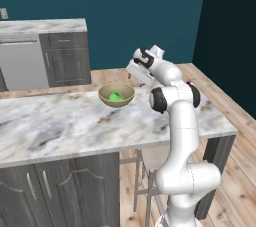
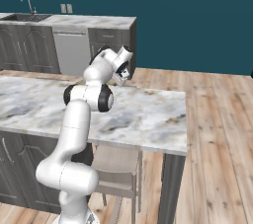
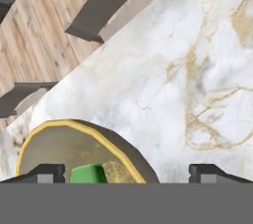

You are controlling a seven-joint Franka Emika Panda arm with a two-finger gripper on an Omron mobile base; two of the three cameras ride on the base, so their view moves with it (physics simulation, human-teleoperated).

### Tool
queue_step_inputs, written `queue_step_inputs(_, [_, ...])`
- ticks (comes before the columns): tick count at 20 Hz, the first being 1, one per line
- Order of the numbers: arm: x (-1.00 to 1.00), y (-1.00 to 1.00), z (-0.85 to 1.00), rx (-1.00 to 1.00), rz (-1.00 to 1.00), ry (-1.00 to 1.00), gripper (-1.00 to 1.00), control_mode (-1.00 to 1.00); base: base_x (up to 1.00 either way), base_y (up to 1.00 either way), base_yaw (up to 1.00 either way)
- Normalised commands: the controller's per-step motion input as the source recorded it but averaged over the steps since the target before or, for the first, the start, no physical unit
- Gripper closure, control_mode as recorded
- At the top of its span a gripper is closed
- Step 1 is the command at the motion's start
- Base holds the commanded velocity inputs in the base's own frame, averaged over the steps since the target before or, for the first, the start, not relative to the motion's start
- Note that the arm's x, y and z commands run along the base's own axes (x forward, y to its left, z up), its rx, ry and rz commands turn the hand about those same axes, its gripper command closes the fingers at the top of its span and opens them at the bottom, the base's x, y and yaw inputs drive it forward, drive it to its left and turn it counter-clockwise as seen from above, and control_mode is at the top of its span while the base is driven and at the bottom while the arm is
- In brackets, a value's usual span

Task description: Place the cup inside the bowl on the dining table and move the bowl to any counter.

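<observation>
The pincer [image 3: 126, 171] stands wide; the bowl [image 3: 54, 141] with 1 cup [image 3: 88, 173] inside lies under its left finger.

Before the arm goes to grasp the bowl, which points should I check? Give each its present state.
1. Cup is inside the bowl: ok.
2. Bowl stands on the dining table, away from its edges: ok.
3. Gripper open, nothing held: ok.
4. One finger over the bowl, the other outside its rim: cannot tell.
5. Free marble on the counter to receive the bowl: ok.
</observation>
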Motion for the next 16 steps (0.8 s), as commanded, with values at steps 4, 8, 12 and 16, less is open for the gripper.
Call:
queue_step_inputs(4, [0.00, 0.00, 0.00, 0.02, 0.15, 0.02, -1.00, -1.00, 0.00, 0.00, 0.00])
queue_step_inputs(8, [0.00, 0.00, 0.00, 0.00, 0.20, 0.00, -1.00, -1.00, 0.00, 0.00, 0.00])
queue_step_inputs(12, [0.01, 0.00, 0.00, 0.00, 0.19, 0.00, -1.00, -1.00, 0.00, 0.00, 0.00])
queue_step_inputs(16, [0.02, 0.00, -0.03, 0.00, 0.04, -0.01, -1.00, -1.00, 0.00, 0.00, 0.00])
